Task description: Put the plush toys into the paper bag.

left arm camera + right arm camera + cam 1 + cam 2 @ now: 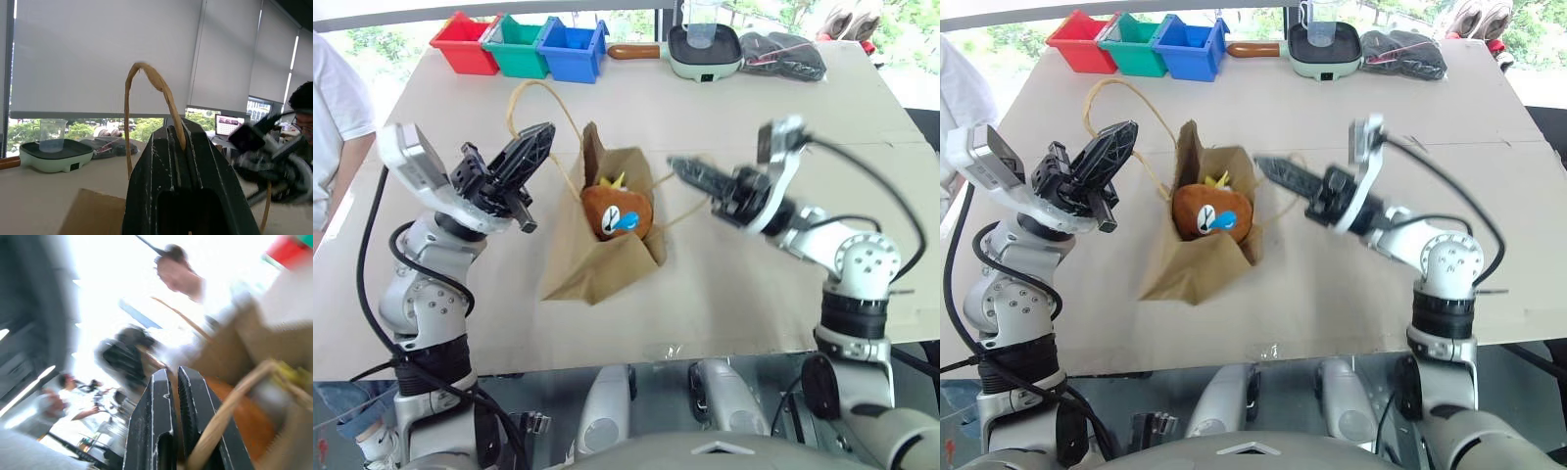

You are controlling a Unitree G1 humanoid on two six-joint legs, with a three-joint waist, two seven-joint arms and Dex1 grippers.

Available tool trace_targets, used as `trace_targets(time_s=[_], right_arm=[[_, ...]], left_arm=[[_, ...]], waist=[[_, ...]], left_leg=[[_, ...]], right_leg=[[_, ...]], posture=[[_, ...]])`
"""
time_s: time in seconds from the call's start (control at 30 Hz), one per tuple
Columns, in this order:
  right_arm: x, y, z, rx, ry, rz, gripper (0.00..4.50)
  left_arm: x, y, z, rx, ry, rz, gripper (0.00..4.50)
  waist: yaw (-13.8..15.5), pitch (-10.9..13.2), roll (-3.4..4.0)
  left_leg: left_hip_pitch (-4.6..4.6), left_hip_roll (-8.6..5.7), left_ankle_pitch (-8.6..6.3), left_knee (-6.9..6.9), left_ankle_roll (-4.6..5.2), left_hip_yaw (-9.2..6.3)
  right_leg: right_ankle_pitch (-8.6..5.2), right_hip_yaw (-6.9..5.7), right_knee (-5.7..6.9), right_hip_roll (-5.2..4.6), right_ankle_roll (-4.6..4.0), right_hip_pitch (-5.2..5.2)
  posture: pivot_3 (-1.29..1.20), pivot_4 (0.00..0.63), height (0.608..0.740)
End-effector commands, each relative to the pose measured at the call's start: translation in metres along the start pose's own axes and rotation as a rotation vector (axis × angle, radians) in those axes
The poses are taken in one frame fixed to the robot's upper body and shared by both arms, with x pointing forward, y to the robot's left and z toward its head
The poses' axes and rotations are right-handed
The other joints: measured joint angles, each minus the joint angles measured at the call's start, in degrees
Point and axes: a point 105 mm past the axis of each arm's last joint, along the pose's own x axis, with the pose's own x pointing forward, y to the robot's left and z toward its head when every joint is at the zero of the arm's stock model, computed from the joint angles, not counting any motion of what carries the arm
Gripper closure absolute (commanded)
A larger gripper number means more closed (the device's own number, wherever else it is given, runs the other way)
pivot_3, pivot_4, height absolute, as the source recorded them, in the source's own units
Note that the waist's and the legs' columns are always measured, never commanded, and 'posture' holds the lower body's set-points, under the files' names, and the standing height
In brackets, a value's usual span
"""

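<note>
Head views
Paper bag: you are looking at the brown paper bag (607,257) lying near the middle of the cardboard-covered table (724,304), its mouth gaping upward.
Bear toy: the brown-orange plush head with the blue tear (618,211) is sitting inside the bag's mouth; a bit of yellow is poking out just behind it.
Left gripper: your left gripper (530,147) is hovering above the table on the bag's left side, fingers clenched on the tan cord handle (530,93), which is looping up toward the far edge.
Right gripper: your right gripper (1269,166) is hanging blurred just right of the bag, fingers pressed together, with the second cord handle (677,208) running beside it; you cannot tell here whether it is pinching that cord.
Far edge: red (465,44), green (516,47) and blue (572,49) bins are standing at the far left corner; a pale green electric pan (703,51) and a dark bundle (785,55) are sitting further right.

Left wrist view
Grip: the cord loop (146,98) is rising out of your shut fingers (161,176).

Right wrist view
Grip: your black fingers (156,421) are closing flat together, and a tan cord (230,406) is crossing beside them, orange plush behind.
</note>
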Motion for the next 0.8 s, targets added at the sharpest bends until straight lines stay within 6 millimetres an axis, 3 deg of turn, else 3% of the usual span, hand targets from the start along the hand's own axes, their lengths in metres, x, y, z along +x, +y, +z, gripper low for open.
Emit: trace_targets(time_s=[0.03,0.17,0.33,0.47,0.57,0.67,0.8], right_arm=[[0.027,0.059,0.028,-0.197,-0.004,0.158,4.44],[0.037,0.062,0.034,-0.290,0.036,0.087,4.44],[0.019,0.010,0.030,-0.344,0.092,-0.182,4.44],[0.013,-0.010,0.025,-0.400,0.152,-0.311,4.44],[0.013,-0.013,0.023,-0.412,0.172,-0.327,4.44],[0.008,-0.002,0.029,-0.461,0.180,-0.307,3.65],[0.005,0.017,0.033,-0.557,0.221,-0.258,1.56]], left_arm=[[0.006,0.016,0.016,0.097,-0.011,0.008,4.50],[0.017,0.032,0.014,0.142,0.022,-0.004,4.50],[0.044,0.046,-0.025,0.141,0.147,-0.045,4.50],[0.051,0.049,-0.049,0.159,0.254,-0.082,4.50],[0.051,0.054,-0.053,0.156,0.274,-0.073,4.50],[0.048,0.061,-0.048,0.160,0.266,-0.052,4.50],[0.041,0.062,-0.041,0.143,0.254,-0.046,4.50]], waist=[[0.13,0.00,0.00],[0.36,-0.07,-0.12],[0.94,-0.10,-0.16],[0.21,-0.08,-0.13],[-0.17,-0.07,-0.12],[0.05,-0.07,-0.11],[0.15,-0.07,-0.12]], left_leg=[[0.01,0.00,0.00,0.00,0.00,-0.02],[-0.03,-0.01,0.00,0.00,0.00,-0.06],[-0.07,-0.12,0.00,0.07,0.00,0.01],[-0.11,-0.11,0.00,0.04,0.00,0.05],[-0.10,-0.02,0.00,-0.01,0.00,0.01],[-0.10,0.01,0.00,-0.03,0.00,-0.02],[-0.16,-0.06,0.00,0.00,0.00,0.03]], right_leg=[[0.00,-0.03,0.00,0.00,0.00,0.01],[0.00,-0.09,-0.07,-0.03,0.00,0.04],[0.00,-0.07,-0.09,-0.14,0.01,0.06],[0.00,-0.01,-0.04,-0.13,0.00,-0.04],[0.00,-0.03,-0.02,-0.04,-0.01,-0.08],[0.00,-0.06,0.00,-0.02,-0.01,-0.09],[0.00,-0.05,-0.06,-0.14,0.00,-0.08]], posture=[[0.00,0.150,0.740],[0.00,0.150,0.740],[0.00,0.150,0.740],[0.00,0.150,0.740],[0.00,0.150,0.740],[0.00,0.150,0.740],[0.00,0.150,0.740]])
